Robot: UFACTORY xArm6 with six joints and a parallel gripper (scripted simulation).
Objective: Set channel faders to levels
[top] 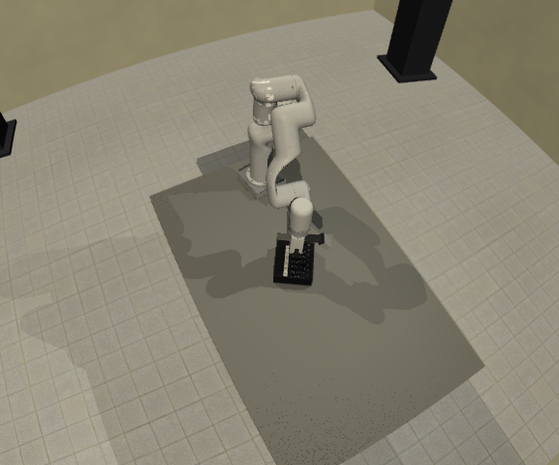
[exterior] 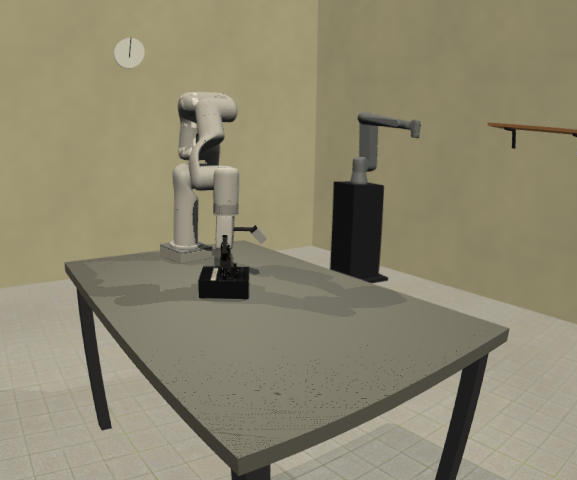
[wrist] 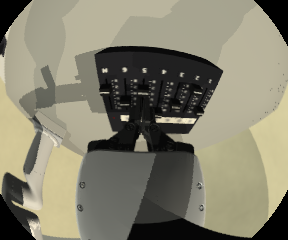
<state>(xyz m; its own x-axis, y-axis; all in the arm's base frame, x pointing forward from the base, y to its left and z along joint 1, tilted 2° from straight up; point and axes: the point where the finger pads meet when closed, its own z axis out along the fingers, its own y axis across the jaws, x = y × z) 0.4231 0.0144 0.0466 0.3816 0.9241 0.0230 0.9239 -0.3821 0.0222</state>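
Observation:
The lighting desk (top: 293,263) is a small black box that stands flat on the grey table; it also shows in the exterior view (exterior: 223,282) and in the wrist view (wrist: 159,90). It has a row of several faders with a pale tape strip along one edge. My gripper (wrist: 142,105) is shut with nothing between the fingers. Its tips point down onto the desk's fader field, at the near end of a slot left of the middle. In the wrist view the fader caps sit at different heights. The tape levels are too small to read.
My arm's base (top: 255,182) stands on the table just behind the desk. A second grey arm (exterior: 376,139) on a black pedestal stands off the table at the right. Black pillars stand on the floor far away.

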